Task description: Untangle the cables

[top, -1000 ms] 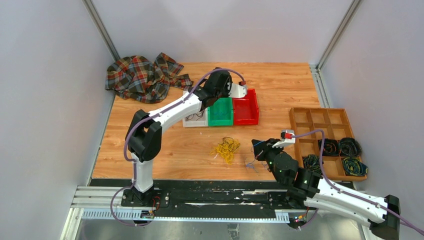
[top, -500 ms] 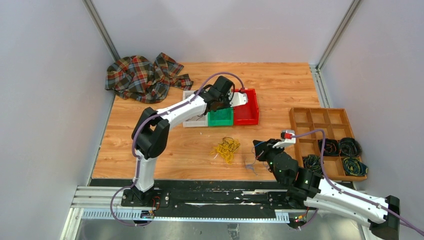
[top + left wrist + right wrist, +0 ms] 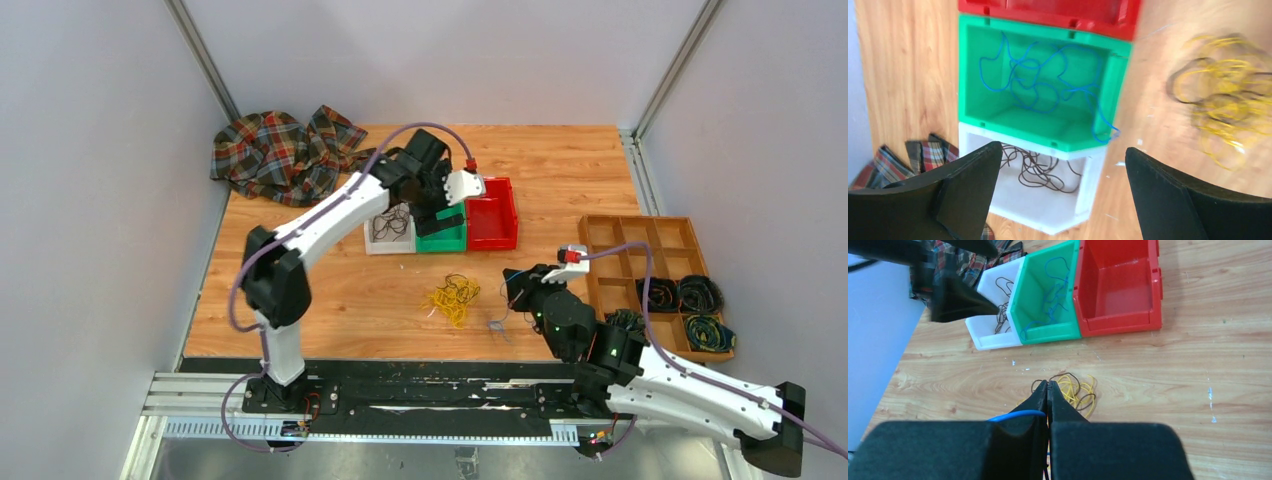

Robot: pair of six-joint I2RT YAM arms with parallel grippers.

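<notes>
A tangle of yellow and dark cables (image 3: 452,297) lies on the wooden table (image 3: 330,300); it also shows ahead of my right fingertips as the yellow tangle (image 3: 1075,390). My right gripper (image 3: 514,284) hovers just right of the tangle. In the right wrist view the right gripper (image 3: 1048,386) is shut, pinching a thin blue cable (image 3: 1015,415). My left gripper (image 3: 432,205) hangs over the bins. In the left wrist view the left gripper (image 3: 1060,150) is open and holds nothing. Below it, blue cables (image 3: 1048,80) lie in the green bin (image 3: 973,100) and dark brown cables (image 3: 1040,170) in the white bin (image 3: 1068,220).
A red bin (image 3: 492,215) stands right of the green bin and looks empty in the right wrist view. A wooden divided tray (image 3: 640,235) at the right holds neat dark wire coils. A plaid cloth (image 3: 285,150) lies at the back left. Walls close in the table.
My left gripper has opened and swung nearer to me above the green bin. The right gripper has edged slightly forward and stays shut.
</notes>
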